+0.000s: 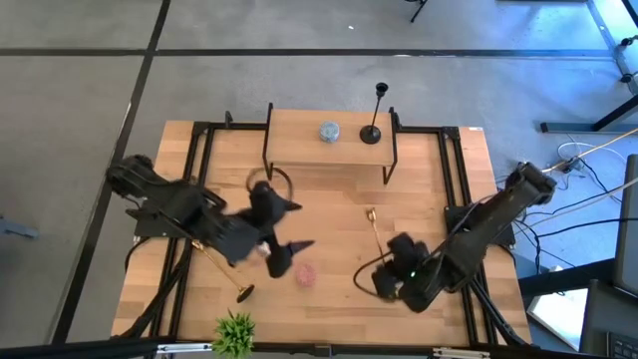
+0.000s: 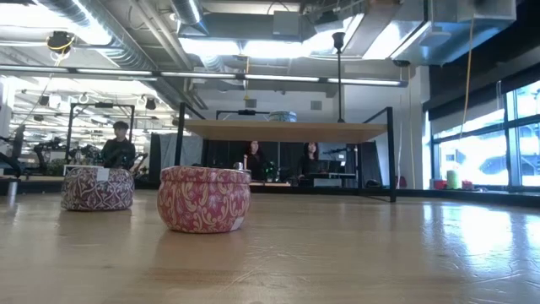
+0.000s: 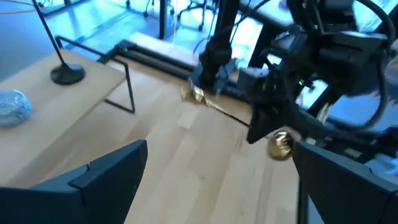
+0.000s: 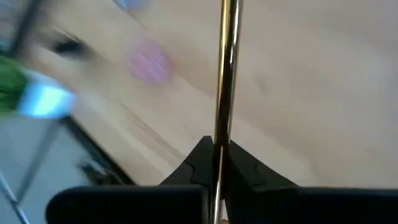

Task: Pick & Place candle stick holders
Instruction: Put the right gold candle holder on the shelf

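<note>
A black candle stick holder stands upright on its round base on the raised shelf at the table's far side. A gold candle stick holder lies on the table at the near left, partly under my left arm. My left gripper hangs open above the table's middle and holds nothing. My right gripper, at the near right, is shut on a second gold candle stick holder, whose small cup points toward the far edge. My right gripper pinches the gold holder's thin stem between its two fingers, close to the base end. The fingers slant down from the table's right and lie across the stem. The holder is tilted and looks lifted clear of the table.
A pink patterned tin sits near the table's middle, and the low view shows a second such tin farther off. A blue-grey tin rests on the shelf beside the black holder. A green plant stands at the near edge. People sit in the room behind.
</note>
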### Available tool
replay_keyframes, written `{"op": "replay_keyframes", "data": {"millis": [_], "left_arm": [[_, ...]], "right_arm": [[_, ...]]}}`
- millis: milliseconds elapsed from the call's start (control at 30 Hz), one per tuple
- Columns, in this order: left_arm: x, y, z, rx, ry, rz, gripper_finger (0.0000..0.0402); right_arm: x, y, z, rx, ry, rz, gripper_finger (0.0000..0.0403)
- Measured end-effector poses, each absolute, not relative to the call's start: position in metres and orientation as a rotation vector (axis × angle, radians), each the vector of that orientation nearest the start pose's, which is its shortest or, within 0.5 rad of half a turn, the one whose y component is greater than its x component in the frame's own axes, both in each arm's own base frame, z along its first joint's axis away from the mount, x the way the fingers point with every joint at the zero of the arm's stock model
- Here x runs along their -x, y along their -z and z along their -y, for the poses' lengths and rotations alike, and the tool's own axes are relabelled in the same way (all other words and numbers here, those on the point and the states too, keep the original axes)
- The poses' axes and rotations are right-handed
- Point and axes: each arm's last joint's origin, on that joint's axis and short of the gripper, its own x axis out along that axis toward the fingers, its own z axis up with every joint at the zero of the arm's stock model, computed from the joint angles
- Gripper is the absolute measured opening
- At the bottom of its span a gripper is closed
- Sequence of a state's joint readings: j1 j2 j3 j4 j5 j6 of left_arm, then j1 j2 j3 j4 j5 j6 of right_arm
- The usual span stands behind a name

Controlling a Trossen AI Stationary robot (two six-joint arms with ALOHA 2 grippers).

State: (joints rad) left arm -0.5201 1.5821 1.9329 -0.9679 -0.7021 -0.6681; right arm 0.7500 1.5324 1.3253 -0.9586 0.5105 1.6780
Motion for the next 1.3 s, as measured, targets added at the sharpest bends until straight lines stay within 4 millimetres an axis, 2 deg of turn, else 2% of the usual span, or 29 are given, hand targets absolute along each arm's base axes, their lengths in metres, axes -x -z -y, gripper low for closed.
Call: {"op": "replay_keyframes", "data": {"millis": [133,267,367,500,600,867,1067,1300], "left_arm": [[-0.260,-0.471,0.130,0.273,-0.200,-0.426,0.0400],[-0.261,-0.481,0.135,0.260,-0.008,-0.389,0.0400],[-0.266,-0.491,0.135,0.270,0.051,-0.295,0.0400],[-0.273,-0.502,0.130,0.281,0.118,-0.196,0.0400],[-0.278,-0.506,0.124,0.282,0.139,-0.161,0.0400],[-0.294,-0.507,0.098,0.262,0.204,-0.131,0.0400],[-0.310,-0.501,0.097,0.252,0.215,-0.124,0.0400],[-0.311,-0.499,0.099,0.276,0.217,-0.144,0.0400]], "right_arm": [[-0.229,-0.342,-0.182,-0.769,0.421,-0.588,0.0015],[-0.234,-0.387,-0.177,-0.684,0.223,-0.420,0.0015],[-0.241,-0.414,-0.178,-0.647,0.090,-0.255,0.0015],[-0.245,-0.438,-0.180,-0.608,-0.063,-0.091,0.0015],[-0.247,-0.442,-0.181,-0.584,-0.084,-0.046,0.0015],[-0.253,-0.435,-0.186,-0.565,-0.072,-0.059,0.0015],[-0.257,-0.431,-0.190,-0.571,-0.071,-0.066,0.0015],[-0.257,-0.432,-0.190,-0.573,-0.074,-0.058,0.0015]]}}
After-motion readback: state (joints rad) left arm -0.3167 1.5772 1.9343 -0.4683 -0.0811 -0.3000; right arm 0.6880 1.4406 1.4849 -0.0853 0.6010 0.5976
